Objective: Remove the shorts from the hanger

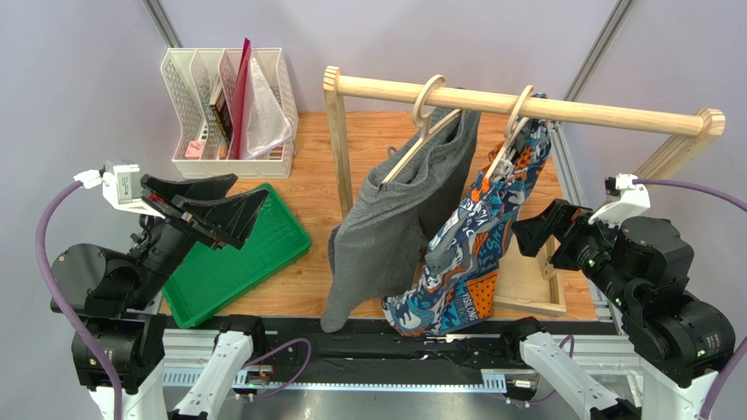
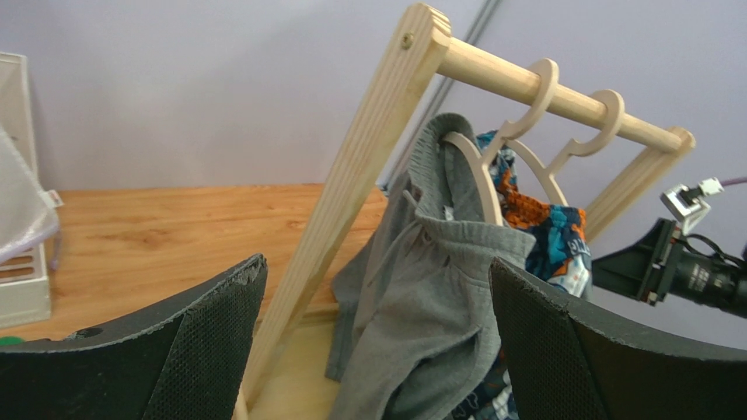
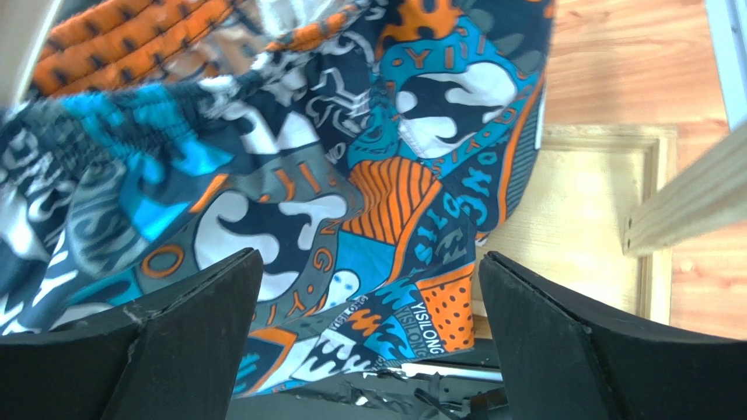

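1. Shorts. The grey shorts (image 1: 394,219) hang by the waistband from the left hanger (image 1: 427,112). The patterned shorts (image 1: 469,254) hang from the right hanger (image 1: 519,118). Both hangers are hooked over the wooden rail (image 1: 614,114) of the rack. The two pairs hang side by side and touch. Their legs trail down toward the near edge of the table (image 1: 307,289).

2. Progress. Neither pair is off its hanger and neither hanger is off the rail. Judged from this, no part of the removal is complete; both pairs remain to be freed.

3. Right gripper (image 1: 524,238). It sits just right of the patterned shorts, at mid-height of the cloth. In its wrist view both fingers (image 3: 561,350) are spread wide with the patterned cloth framed between them. Nothing is grasped. Contact with the cloth cannot be confirmed.

4. Left gripper (image 1: 244,210). It is raised above the green tray (image 1: 281,245), well left of the rack post (image 1: 337,149), and points toward the grey shorts. Its fingers (image 2: 202,341) are spread and hold nothing.

5. Surroundings. A white file organiser (image 1: 230,105) stands at the far left of the table. The flat base frame (image 1: 526,293) of the rack lies below the right gripper.
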You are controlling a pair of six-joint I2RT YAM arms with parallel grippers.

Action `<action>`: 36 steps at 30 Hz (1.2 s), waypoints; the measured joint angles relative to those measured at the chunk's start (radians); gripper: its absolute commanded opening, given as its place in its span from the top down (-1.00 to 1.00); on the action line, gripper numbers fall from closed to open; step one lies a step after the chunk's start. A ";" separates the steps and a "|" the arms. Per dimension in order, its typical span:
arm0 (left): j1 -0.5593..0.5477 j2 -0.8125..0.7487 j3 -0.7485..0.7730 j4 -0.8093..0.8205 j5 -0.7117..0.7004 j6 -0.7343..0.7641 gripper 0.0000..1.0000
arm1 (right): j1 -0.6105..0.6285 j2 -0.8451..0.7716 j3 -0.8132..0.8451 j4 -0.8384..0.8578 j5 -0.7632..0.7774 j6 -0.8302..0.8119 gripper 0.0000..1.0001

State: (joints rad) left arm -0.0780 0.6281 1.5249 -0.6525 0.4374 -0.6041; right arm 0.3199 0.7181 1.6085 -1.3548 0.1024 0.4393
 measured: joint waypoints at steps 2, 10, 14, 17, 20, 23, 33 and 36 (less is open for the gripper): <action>0.000 0.009 0.002 0.006 0.043 -0.010 -0.88 | 0.000 0.003 0.005 0.001 -0.029 -0.032 -1.00; 0.000 0.171 0.094 0.081 0.266 -0.094 -0.59 | 0.001 0.041 0.045 -0.002 -0.148 -0.040 -1.00; -0.059 0.253 0.111 0.135 0.335 -0.137 -0.55 | 0.016 0.044 0.086 -0.002 -0.149 -0.019 -1.00; -0.192 0.298 0.135 0.135 0.315 -0.129 -0.48 | 0.034 0.047 0.109 -0.002 -0.156 -0.032 -1.00; -0.363 0.349 0.187 0.094 0.245 -0.087 -0.44 | 0.053 0.052 0.137 -0.003 -0.200 -0.061 -1.00; -0.509 0.394 0.252 0.041 0.136 -0.021 -0.43 | 0.068 0.067 0.195 -0.007 -0.258 -0.083 -0.99; -0.779 0.492 0.360 -0.085 -0.160 0.125 -0.37 | 0.150 0.145 0.324 -0.006 -0.559 -0.108 -0.98; -0.829 0.527 0.382 -0.107 -0.227 0.152 -0.37 | 0.198 0.180 0.339 -0.005 -0.628 -0.115 -0.98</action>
State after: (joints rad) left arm -0.9070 1.1553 1.9068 -0.7597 0.2108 -0.4522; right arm 0.5175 0.8978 1.9472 -1.3598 -0.5259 0.3244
